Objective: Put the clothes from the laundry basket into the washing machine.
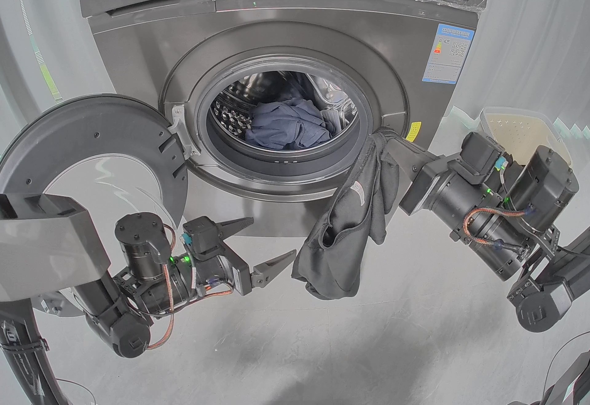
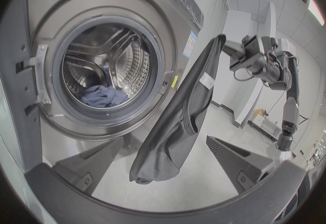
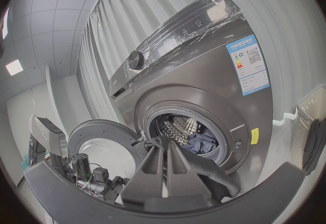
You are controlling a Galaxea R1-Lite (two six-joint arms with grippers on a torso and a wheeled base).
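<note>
A grey front-loading washing machine [image 1: 153, 50] stands with its round door [image 1: 92, 142] swung open to the left. A blue garment [image 1: 286, 124] lies inside the drum [image 2: 112, 61]. My right gripper [image 1: 386, 142] is shut on the top of a dark grey garment [image 1: 347, 222], which hangs down just right of the drum opening. The same dark garment [image 2: 176, 122] dangles in the left wrist view, and its held edge [image 3: 203, 167] wraps around the right gripper [image 3: 161, 143]. My left gripper [image 1: 270, 246] is open, low, just left of the hanging cloth.
A cream laundry basket [image 1: 522, 130] stands on the floor right of the machine, with dark cloth [image 3: 314, 143] draped over its rim. Pale curtains hang behind. The grey floor [image 1: 369, 351] in front of the machine is open.
</note>
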